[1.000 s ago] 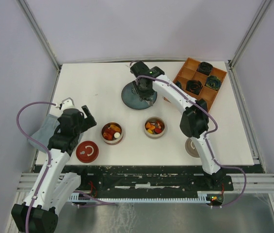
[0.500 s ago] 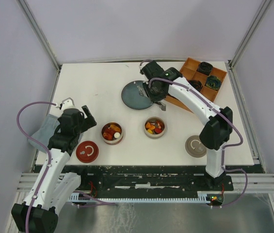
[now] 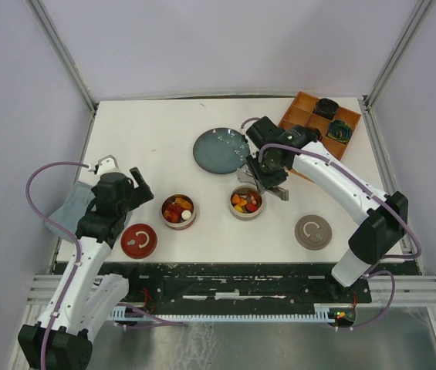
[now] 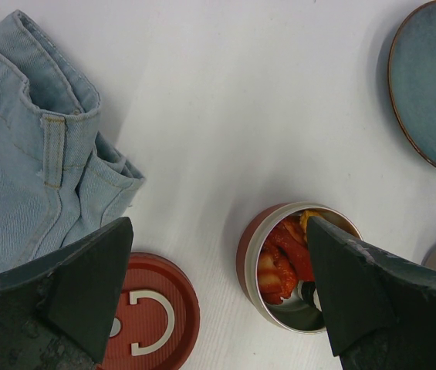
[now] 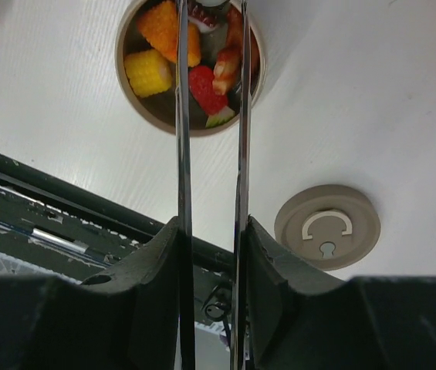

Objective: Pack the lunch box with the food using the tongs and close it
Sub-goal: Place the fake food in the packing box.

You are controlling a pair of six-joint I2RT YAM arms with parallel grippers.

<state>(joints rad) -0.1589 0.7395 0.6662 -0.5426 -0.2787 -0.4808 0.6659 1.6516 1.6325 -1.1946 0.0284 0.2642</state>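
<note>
The right hand (image 5: pixel 211 227) is clamped on the tongs (image 5: pixel 182 116), its two dark, rough-moulded fingers pressing the thin, shiny metal arms partly together. The arms run straight and almost parallel away from the hand. Their tips end over the tan lunch tin (image 5: pixel 210 131), a small round container with a bare metal inside. Whether they pinch a piece cannot be told.

The food (image 5: pixel 163 27) in that tin is a jumble of small pieces: an orange crumbed lump, a ridged yellow corn piece (image 5: pixel 147 72) and a glossy red wedge (image 5: pixel 206 89). The tin's flat tan lid (image 5: pixel 327 226), round with a raised pale C-shaped mark, lies apart from it on the smooth white bench (image 3: pixel 148 131).

The left hand (image 4: pixel 219 231) hangs spread wide and holds nothing, above the near left of the bench. Below it stands the red lunch tin (image 4: pixel 252 262), also round and metal-lined, with red and white pieces inside. Just beside it lies the red lid (image 4: pixel 152 316), bearing the same C mark. A folded piece of pale blue denim (image 4: pixel 25 154), stitched at the seams, lies at the left edge.

Farther back sit a round, glazed blue-grey plate (image 4: pixel 434 85) and an orange tray (image 3: pixel 295 116) split into square compartments holding dark coiled rosettes (image 3: pixel 339 131).
</note>
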